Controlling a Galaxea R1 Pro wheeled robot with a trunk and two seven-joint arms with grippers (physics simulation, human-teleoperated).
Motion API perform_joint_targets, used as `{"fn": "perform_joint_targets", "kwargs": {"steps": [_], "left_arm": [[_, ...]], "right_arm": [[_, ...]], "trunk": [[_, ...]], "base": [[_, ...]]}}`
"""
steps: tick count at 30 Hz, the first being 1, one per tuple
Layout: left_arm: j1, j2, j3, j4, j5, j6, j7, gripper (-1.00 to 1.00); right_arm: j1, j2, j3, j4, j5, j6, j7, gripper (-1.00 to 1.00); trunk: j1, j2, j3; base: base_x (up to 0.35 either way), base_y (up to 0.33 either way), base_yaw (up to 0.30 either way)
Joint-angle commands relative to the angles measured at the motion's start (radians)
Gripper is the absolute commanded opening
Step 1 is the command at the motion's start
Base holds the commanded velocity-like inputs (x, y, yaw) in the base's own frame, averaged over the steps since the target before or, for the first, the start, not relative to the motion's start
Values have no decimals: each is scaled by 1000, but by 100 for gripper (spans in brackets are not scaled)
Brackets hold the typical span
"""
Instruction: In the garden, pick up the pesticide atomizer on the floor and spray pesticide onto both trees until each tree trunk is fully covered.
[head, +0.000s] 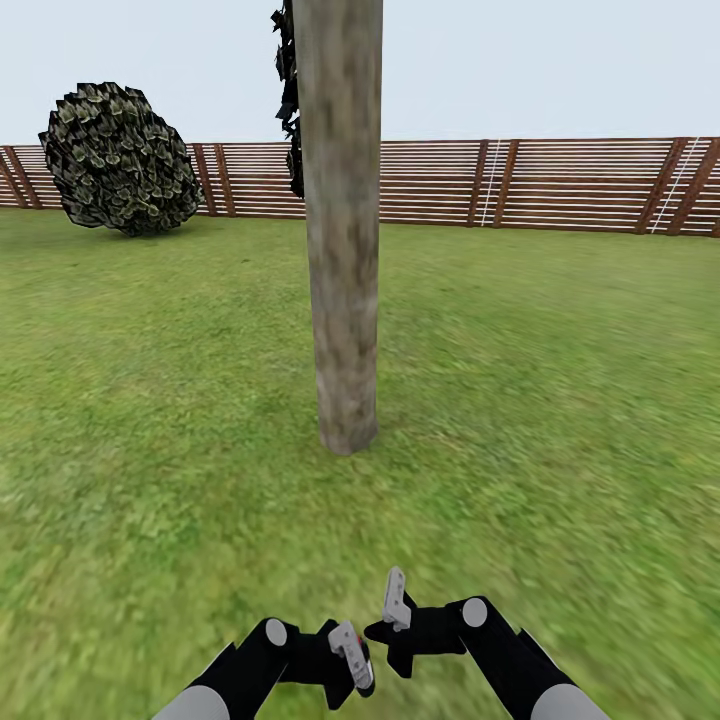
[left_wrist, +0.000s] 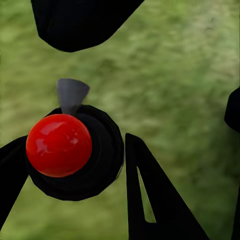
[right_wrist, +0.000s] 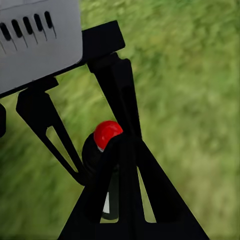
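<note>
Item one, your landmark: the tree trunk (head: 342, 250), thick, pale grey-brown and mottled, standing upright on the grass (head: 560, 400) straight ahead of you in the head view. Dark leaf clumps (head: 288, 90) hang against its upper part on the side toward the bush.

Item two: the round dark bush (head: 120, 160), well apart from the trunk, close to the wooden fence (head: 560, 185) that runs behind both.

Item three: the pesticide atomizer (left_wrist: 75, 150), a black bottle with a red cap (left_wrist: 59, 145), well short of the trunk, on your side of it, held off the grass. A strip of white label (right_wrist: 106, 202) shows in the right wrist view.

Item four: your left hand (head: 355, 662), clamped on the atomizer, its dark fingers (left_wrist: 155, 200) pressed to either side of the bottle.

Item five: your right hand (head: 385, 620), just beside the left one, facing it. Its fingers (right_wrist: 122, 100) stand together.
</note>
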Motion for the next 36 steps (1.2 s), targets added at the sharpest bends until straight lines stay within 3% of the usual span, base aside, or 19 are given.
{"fn": "perform_joint_targets", "kwargs": {"steps": [1, 9, 26, 32, 34, 36], "left_arm": [[0, 0, 0, 0, 0, -1, 1, -100], [0, 0, 1, -21, 46, -6, -2, -100], [0, 0, 2, -21, 49, -5, -54, -100], [6, 12, -6, -9, 32, 1, -26, -100], [8, 31, -7, -7, 15, 3, -16, -100], [9, 66, -7, -5, -26, 7, -10, -100]], "right_arm": [[0, 0, 0, 0, 0, 0, 0, -100], [0, 0, 0, 1, 1, 0, 0, -100], [0, 0, 0, 1, 1, 0, 0, -100], [0, 0, 0, 0, 1, 0, 0, -100], [0, 0, 0, 0, 1, 0, 0, -100], [0, 0, 0, 1, 1, 0, 0, -100]], "trunk": [[0, 0, 0], [0, 0, 0], [0, 0, 0], [0, 0, 0], [0, 0, 0], [0, 0, 0]], "base": [[0, 0, 0], [0, 0, 0], [0, 0, 0], [0, 0, 0], [0, 0, 0], [0, 0, 0]]}}
